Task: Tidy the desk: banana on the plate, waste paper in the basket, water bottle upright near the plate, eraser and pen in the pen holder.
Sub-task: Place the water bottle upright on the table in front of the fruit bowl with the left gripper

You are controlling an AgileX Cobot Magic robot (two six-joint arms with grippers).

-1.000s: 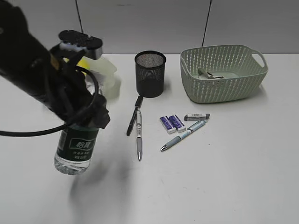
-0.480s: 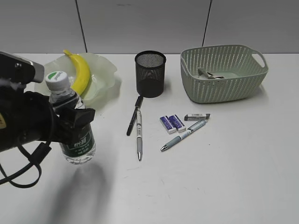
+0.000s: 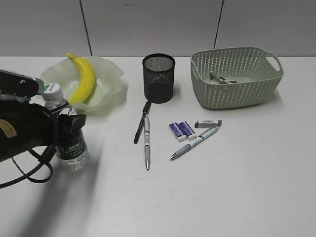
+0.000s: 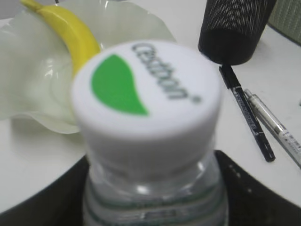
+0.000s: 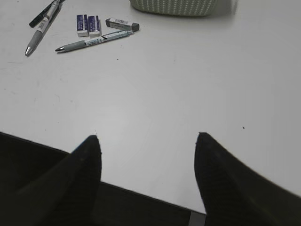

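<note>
**Kid:** What is the left tool (image 3: 69, 129) doing?

**Dad:** It pinches the bottle (image 3: 69, 143). The bottle stands up on the tabletop (image 3: 222, 187), just in front of the plate (image 3: 111, 79). The banana (image 3: 84, 76) lies in the plate.

**Kid:** So what comes next?

**Dad:** I think it should let go gently, so the bottle does not tip. Then the pens (image 3: 146, 140) and erasers (image 3: 181, 130) need to go in the holder (image 3: 159, 78). The paper (image 3: 219, 78) is in the basket (image 3: 237, 94).

**Kid:** And the right tool (image 5: 146, 141)?

**Dad:** It is spread wide, holding nothing.

A plain grey panelled wall (image 3: 148, 27) fills the background, divided by two thin dark seams (image 3: 85, 24), the right one leaning slightly.
</note>
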